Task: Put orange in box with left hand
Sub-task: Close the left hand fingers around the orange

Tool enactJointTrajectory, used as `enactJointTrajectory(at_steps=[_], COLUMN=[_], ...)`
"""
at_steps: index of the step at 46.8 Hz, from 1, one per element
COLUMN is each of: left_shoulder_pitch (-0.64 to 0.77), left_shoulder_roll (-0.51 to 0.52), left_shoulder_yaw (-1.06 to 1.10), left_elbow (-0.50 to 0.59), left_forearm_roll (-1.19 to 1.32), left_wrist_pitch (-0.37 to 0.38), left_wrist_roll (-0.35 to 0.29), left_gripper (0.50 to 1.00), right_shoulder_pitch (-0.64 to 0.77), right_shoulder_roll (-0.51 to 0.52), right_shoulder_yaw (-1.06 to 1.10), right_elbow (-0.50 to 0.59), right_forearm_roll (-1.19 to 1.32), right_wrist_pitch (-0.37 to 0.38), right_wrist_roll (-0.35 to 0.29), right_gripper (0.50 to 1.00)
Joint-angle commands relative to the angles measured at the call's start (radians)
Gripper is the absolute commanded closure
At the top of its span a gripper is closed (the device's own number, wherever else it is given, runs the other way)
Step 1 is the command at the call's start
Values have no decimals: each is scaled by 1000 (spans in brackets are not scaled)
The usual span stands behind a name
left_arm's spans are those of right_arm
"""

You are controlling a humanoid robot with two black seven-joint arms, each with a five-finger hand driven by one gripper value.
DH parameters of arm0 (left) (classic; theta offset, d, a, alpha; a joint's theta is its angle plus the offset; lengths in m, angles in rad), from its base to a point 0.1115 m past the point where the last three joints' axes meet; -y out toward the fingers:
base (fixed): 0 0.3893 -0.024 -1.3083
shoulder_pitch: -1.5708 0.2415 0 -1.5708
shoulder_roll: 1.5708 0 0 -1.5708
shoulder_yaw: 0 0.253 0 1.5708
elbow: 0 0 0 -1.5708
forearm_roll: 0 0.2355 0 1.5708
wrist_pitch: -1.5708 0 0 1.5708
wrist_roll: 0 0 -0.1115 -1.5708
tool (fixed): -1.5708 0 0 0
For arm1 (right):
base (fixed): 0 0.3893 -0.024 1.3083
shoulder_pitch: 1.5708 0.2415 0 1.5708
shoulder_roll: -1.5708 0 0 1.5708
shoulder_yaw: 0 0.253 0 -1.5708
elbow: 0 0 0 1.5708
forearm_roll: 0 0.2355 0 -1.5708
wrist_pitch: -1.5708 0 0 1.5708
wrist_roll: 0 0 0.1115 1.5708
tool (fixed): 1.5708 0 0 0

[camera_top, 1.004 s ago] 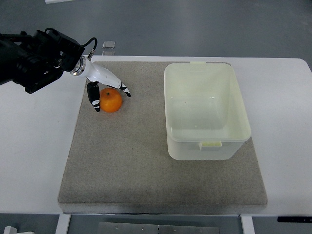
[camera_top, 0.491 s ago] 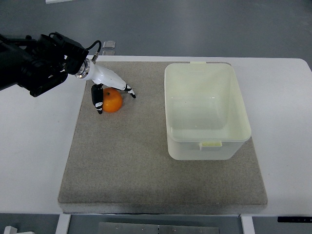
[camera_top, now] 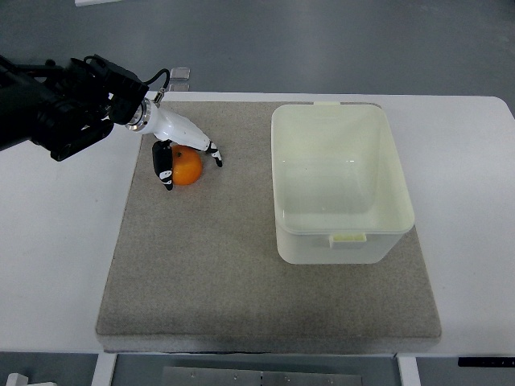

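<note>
Partly hidden orange (camera_top: 187,168) (under left hand (camera_top: 182,148))

- A grey felt-like mat (camera_top: 241,273) lies flat on a white table (camera_top: 56,265) and covers most of its middle.
- A small pale object (camera_top: 179,74) sits just past the table's far edge, too small to identify.
- Grey floor (camera_top: 322,40) shows beyond the table.
</note>
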Motion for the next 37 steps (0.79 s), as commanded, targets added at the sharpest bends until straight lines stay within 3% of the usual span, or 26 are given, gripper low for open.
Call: enactJointTrajectory(at_steps=[1,6,37], left_shoulder_pitch=[-1,-2,-19], left_shoulder_roll=[0,0,-23], left_shoulder_yaw=[0,2,0], left_elbow=[0,0,16], left_forearm_roll=[-1,2,-4], left_wrist_pitch=[0,0,38], left_wrist_roll=[0,0,0], left_gripper=[855,1000,1000], right_shoulder_pitch=[0,-1,0], right_shoulder_roll=[0,0,0], right_shoulder_yaw=[0,0,0], right_elbow=[0,0,0], right_forearm_roll=[0,0,0], right_wrist_pitch=[0,0,0], right_wrist_roll=[0,0,0], right_gripper=[556,556,556])
